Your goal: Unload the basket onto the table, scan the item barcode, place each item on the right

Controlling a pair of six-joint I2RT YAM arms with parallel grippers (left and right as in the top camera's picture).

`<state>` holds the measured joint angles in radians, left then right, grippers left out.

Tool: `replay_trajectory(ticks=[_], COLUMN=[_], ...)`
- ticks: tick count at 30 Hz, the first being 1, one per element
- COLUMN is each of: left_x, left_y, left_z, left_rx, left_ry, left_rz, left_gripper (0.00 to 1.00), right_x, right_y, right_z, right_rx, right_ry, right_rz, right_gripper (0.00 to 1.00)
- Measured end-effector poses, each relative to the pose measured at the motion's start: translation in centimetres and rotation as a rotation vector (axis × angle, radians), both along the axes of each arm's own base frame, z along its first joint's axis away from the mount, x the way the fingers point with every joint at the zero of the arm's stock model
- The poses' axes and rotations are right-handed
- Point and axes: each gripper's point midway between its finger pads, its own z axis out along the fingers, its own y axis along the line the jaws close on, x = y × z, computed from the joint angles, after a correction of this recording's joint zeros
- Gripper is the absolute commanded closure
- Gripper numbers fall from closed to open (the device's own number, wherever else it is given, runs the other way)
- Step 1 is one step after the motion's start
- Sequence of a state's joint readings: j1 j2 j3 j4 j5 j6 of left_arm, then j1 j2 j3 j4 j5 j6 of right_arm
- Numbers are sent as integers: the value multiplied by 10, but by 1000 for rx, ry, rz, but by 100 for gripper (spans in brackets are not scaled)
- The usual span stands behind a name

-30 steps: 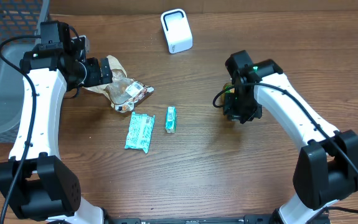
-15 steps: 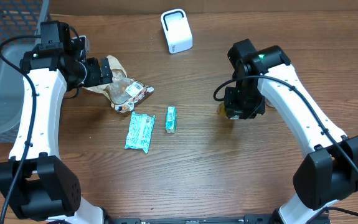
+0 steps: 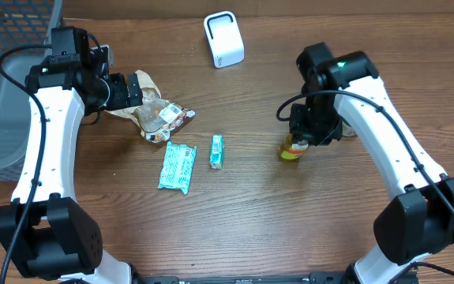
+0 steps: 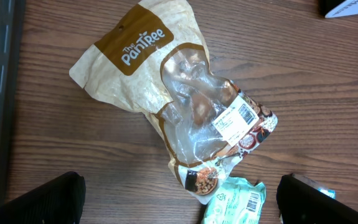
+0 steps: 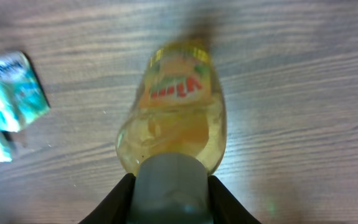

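Right gripper [image 5: 171,182] clamps yellow drink bottle [image 5: 174,118] by its cap, right of table centre. Left gripper [image 4: 179,199] wide apart over PanTree bag [image 4: 166,93].

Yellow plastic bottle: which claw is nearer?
Right: right claw grips the grey cap of the yellow plastic bottle; left claw is far off, above a brown snack bag.

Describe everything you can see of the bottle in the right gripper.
The bottle is small, clear plastic, full of yellow liquid, with an orange and green label bearing red lettering too blurred to read. Its grey cap sits between the fingers of the right gripper, which press both its sides. It hangs base-down above the wooden table, right of the small teal packet; whether it is fully upright I cannot tell.
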<state>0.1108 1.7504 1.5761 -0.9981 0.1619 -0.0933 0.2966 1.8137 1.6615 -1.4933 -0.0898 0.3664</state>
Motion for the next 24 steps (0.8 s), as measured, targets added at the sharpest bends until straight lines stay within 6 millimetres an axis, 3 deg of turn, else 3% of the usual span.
replay_trajectory(ticks=[12,15,21,24], left_x=[0,0,0,0], left_y=[0,0,0,0], left_z=[0,0,0,0], left_rx=[0,0,0,0], left_ry=[0,0,0,0], left_rz=[0,0,0,0], left_gripper=[0,0,1,1], right_x=[5,6,11,15], right_y=[-6,-8,-8,-7], right_z=[3,3,2,3], right_rx=[-11,-23,-26,-21], right_ry=[-17,-20,-45,-60], right_rz=[-13,-17,-14,-14], right_gripper=[65,54,43,29])
